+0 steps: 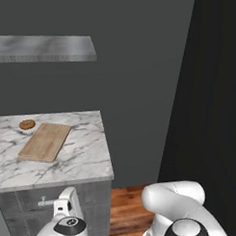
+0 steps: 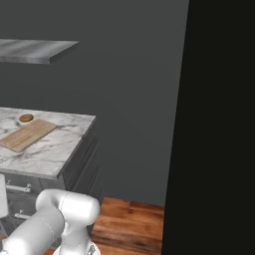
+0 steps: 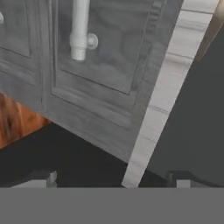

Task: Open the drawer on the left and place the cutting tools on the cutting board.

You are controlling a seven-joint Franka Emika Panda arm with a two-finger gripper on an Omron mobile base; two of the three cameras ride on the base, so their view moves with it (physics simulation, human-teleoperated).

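We found the drawer [image 3: 105,52] shut under the marble counter's [image 1: 84,162] edge, its silver bar handle [image 3: 79,30] close ahead of our gripper [image 3: 111,177], whose jaws stood wide and empty. We judged the rigid, slick bar the only hold; the front should slide stiffly.

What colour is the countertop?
White marble countertop with grey veins, clearest in the left base view.

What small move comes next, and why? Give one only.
Probably shift the open tool sideways until it lines up with the silver bar handle, then advance. In the hand view the drawer front is shut, the handle's end sits off-centre toward the top, and both fingertips are short of it.
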